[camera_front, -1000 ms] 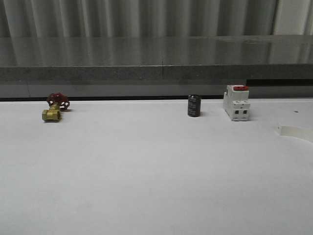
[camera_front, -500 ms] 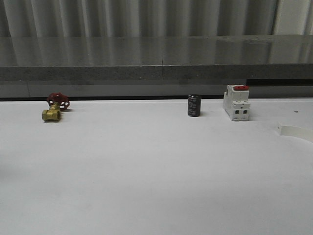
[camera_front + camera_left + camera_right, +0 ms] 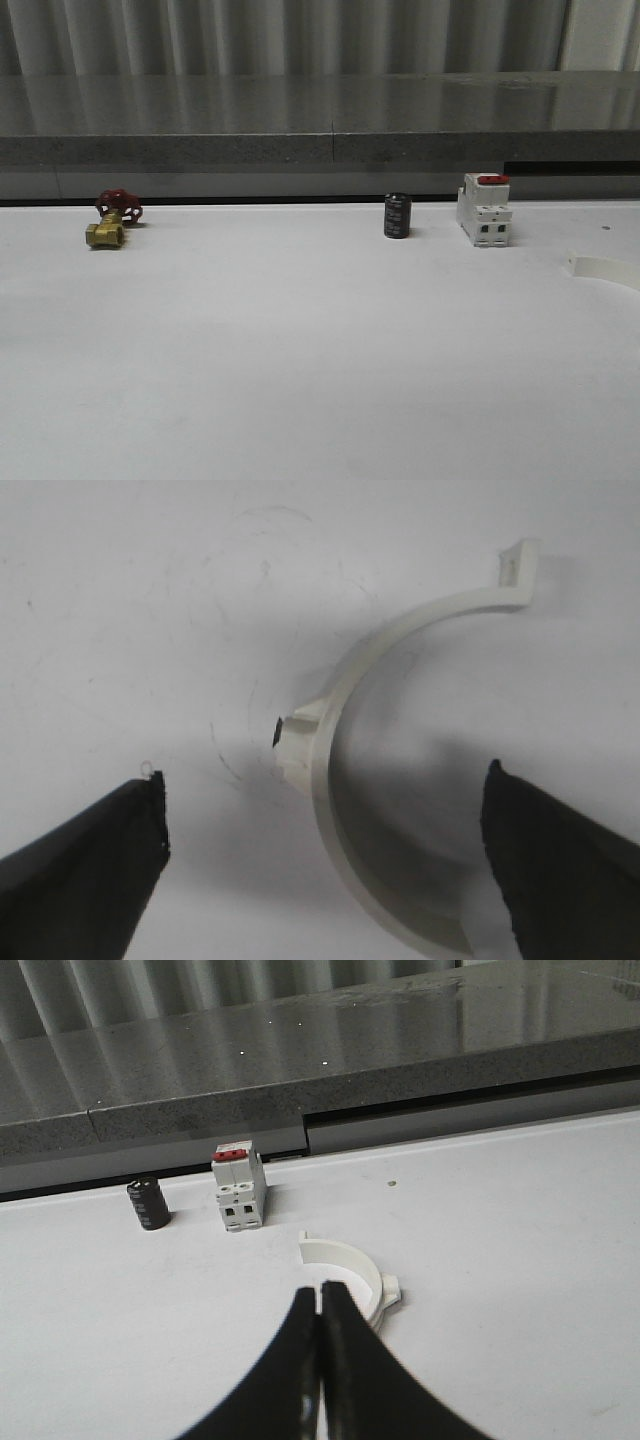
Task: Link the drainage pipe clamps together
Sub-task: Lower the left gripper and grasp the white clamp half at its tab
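Clamps first: your left wrist camera looks straight down on one white half-ring [image 3: 345,780] lying on the bench [image 3: 120,600], its side tab facing the gap, its flanged end clear at one tip while the other end runs out of the picture. The left gripper [image 3: 325,825] hangs over it with fingers spread wide, one dark fingertip [image 3: 100,855] on each side, neither touching the plastic. Your right wrist camera gives you the second half-ring [image 3: 345,1265] lying just beyond the right gripper [image 3: 320,1305], whose fingers are pressed together with nothing between them; its near part is hidden behind those fingers. Past it stand the white switch block with red top [image 3: 239,1188] and a black cylinder [image 3: 149,1204]. From the front you get only a sliver of a half-ring [image 3: 605,268] cut off at the right edge, plus a brass valve with red handle [image 3: 112,222] far left.
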Motion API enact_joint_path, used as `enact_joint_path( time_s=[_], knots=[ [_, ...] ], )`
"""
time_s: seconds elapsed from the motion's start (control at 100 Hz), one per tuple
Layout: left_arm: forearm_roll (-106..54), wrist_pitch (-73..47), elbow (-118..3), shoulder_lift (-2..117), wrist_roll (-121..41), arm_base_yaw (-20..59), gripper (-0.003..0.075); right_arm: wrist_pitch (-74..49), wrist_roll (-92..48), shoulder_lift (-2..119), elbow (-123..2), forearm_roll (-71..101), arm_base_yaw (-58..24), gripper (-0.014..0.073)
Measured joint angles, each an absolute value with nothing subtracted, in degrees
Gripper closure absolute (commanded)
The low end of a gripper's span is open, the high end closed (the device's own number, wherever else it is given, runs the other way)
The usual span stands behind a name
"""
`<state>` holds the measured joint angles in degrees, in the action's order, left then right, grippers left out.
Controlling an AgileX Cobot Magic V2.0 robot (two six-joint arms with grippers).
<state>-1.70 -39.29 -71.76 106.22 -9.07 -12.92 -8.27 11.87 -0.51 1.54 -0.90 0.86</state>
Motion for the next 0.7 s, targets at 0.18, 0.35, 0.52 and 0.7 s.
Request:
enact_joint_path(
  time_s=[0.18, 0.35, 0.52, 0.7],
  knots=[
    [-1.4, -39.1, -74.8, 110.2, -10.0, -12.9, 0.0104, -8.3, 11.9, -0.5, 1.5, -0.9, 0.9, 0.0662],
    [-1.0, -39.1, -76.6, 112.2, -11.0, -12.9, 0.0104, -8.3, 11.9, -0.6, 1.5, -0.9, 0.9, 0.0662],
    [-0.8, -39.1, -76.8, 112.9, -11.3, -12.9, 0.0104, -8.3, 11.9, -0.6, 1.5, -0.9, 0.9, 0.0662],
    [-0.8, -39.1, -76.8, 114.8, -11.3, -12.9, 0.0104, -8.3, 11.9, -0.6, 1.5, -0.9, 0.9, 0.0662]
  ],
)
